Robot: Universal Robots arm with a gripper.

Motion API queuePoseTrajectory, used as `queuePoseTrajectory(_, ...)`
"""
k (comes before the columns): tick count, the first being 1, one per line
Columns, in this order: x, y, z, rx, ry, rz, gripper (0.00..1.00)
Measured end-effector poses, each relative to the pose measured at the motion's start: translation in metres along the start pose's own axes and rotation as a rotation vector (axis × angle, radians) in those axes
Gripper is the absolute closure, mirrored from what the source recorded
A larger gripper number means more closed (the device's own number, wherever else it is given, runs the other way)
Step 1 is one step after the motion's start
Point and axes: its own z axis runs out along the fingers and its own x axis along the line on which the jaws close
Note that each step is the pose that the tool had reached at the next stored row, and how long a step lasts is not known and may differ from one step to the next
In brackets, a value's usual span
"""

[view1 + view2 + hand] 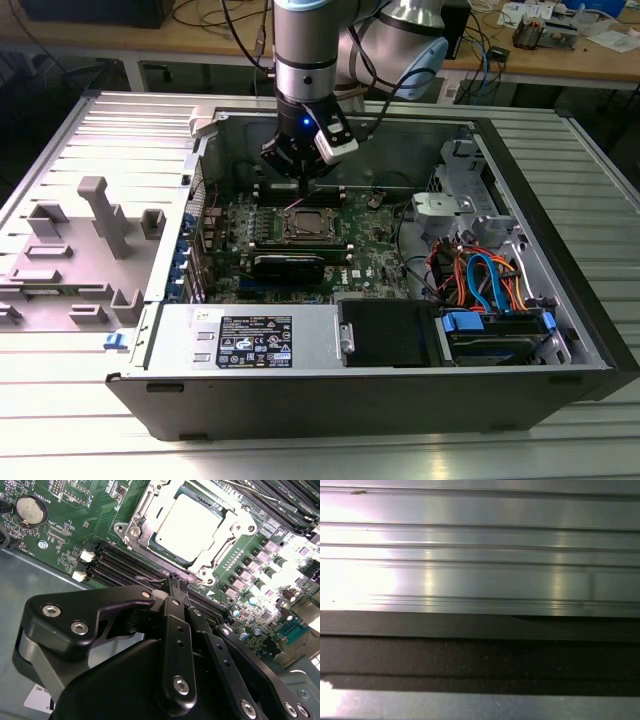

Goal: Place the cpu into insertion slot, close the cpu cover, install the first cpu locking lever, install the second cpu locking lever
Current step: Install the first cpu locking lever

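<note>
The cpu (187,522) lies flat in the insertion slot (307,224), its dull silver top showing through the cut-out of the cpu cover (145,525). The cover lies down flat around the chip. My gripper (173,582) hangs just off one edge of the socket, over the black memory slots, with its black fingers (167,625) pressed together and nothing between them. A thin metal lever end (150,580) sits right by the fingertips. In the exterior view my gripper (300,185) stands just behind the socket, inside the open computer case.
Long black memory slots (120,562) run beside the socket. A coin battery (30,510) sits on the board. The power supply (250,340) and a drive cage with coloured cables (480,280) line the case's front. A grey plastic fixture (100,215) stands on the exterior view's left.
</note>
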Motion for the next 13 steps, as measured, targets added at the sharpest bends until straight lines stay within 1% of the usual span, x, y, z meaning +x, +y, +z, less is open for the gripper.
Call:
queuePoseTrajectory(4,-0.0008,0.0000,0.0011,0.0000,-0.0002,0.000,0.89)
queuePoseTrajectory(13,-0.0071,-0.0002,0.0034,0.0000,-0.0002,0.000,0.89)
